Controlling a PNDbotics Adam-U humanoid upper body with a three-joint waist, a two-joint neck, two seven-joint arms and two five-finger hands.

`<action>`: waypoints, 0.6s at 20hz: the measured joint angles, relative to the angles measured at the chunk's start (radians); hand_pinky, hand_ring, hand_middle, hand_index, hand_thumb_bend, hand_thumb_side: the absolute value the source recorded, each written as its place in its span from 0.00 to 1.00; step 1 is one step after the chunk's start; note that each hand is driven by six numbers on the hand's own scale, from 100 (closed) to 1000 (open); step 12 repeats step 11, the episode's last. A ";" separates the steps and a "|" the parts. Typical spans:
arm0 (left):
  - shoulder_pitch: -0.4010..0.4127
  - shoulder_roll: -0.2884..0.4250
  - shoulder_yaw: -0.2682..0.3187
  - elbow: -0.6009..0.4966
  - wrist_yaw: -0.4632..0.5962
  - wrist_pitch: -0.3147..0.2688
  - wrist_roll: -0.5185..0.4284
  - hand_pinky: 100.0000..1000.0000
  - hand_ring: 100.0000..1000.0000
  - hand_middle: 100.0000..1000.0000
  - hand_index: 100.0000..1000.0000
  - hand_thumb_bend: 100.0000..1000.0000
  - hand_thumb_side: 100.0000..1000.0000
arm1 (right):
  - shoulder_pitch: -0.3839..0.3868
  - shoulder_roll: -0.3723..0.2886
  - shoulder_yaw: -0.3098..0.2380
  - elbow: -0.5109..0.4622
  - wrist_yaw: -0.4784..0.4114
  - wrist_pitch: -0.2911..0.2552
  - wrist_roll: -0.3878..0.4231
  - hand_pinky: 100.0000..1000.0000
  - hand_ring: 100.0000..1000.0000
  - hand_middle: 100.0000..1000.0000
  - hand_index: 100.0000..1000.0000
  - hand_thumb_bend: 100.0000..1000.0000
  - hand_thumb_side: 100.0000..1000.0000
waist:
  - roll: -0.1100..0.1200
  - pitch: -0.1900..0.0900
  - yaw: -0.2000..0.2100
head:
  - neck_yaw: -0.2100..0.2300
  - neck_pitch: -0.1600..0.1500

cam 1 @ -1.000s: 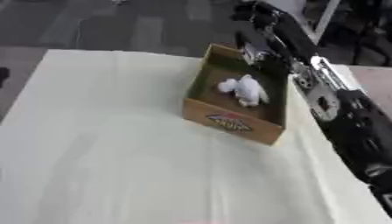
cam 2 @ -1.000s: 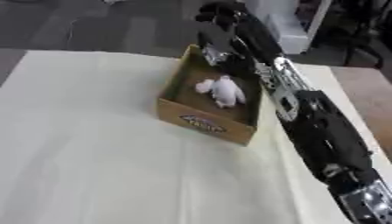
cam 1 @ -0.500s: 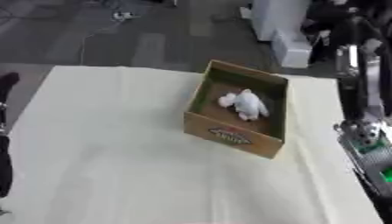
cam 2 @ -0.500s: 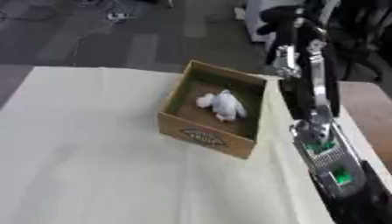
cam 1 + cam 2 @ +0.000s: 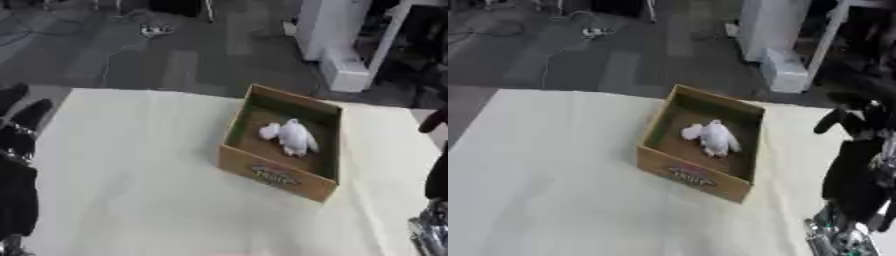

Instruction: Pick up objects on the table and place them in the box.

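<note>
right hand (image 5: pixel 857 165) withdrawn from box (image 5: pixel 696 176)

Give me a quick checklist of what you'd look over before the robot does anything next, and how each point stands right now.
1. Box upright on the table, open top up: ok.
2. White thing lying inside the box: ok.
3. More objects on the table to pick up: none seen on the cloth in view; not ok for another pick.
4. Right hand clear of the box, beside the table's right edge: ok.
5. Right hand holding anything: cannot tell, it is dark and blurred.
6. Left hand at the left edge, away from the box: ok.
</note>
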 measured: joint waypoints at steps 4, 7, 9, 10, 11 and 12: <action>-0.016 0.007 -0.002 0.000 -0.006 -0.003 -0.011 0.97 0.79 0.81 0.84 0.00 1.00 | 0.000 0.001 0.005 0.000 -0.018 -0.013 0.000 0.18 0.51 0.61 0.66 0.00 0.85 | 0.000 0.003 -0.001 | 0.006 -0.037; -0.020 0.028 -0.005 0.000 -0.008 -0.011 -0.021 0.98 0.78 0.81 0.84 0.00 1.00 | 0.000 0.001 0.002 0.000 -0.027 -0.018 0.004 0.18 0.51 0.61 0.66 0.00 0.85 | -0.005 0.013 -0.001 | 0.046 -0.085; -0.020 0.034 -0.007 0.000 -0.006 -0.010 -0.029 0.98 0.78 0.81 0.84 0.00 1.00 | -0.001 0.001 0.002 0.000 -0.027 -0.021 0.008 0.18 0.51 0.60 0.66 0.00 0.85 | -0.007 0.015 -0.001 | 0.069 -0.116; -0.020 0.036 -0.007 0.000 -0.005 -0.011 -0.033 0.98 0.79 0.81 0.84 0.00 1.00 | -0.001 0.001 0.001 0.000 -0.027 -0.022 0.008 0.18 0.50 0.60 0.66 0.00 0.85 | -0.007 0.015 -0.001 | 0.075 -0.126; -0.023 0.038 -0.007 0.000 -0.003 -0.014 -0.037 0.98 0.79 0.81 0.84 0.00 1.00 | -0.001 0.001 0.000 0.000 -0.027 -0.022 0.008 0.18 0.50 0.60 0.66 0.00 0.85 | -0.007 0.016 -0.001 | 0.079 -0.132; -0.023 0.038 -0.007 0.000 -0.003 -0.014 -0.037 0.98 0.79 0.81 0.84 0.00 1.00 | -0.001 0.001 0.000 0.000 -0.027 -0.022 0.008 0.18 0.50 0.60 0.66 0.00 0.85 | -0.007 0.016 -0.001 | 0.079 -0.132</action>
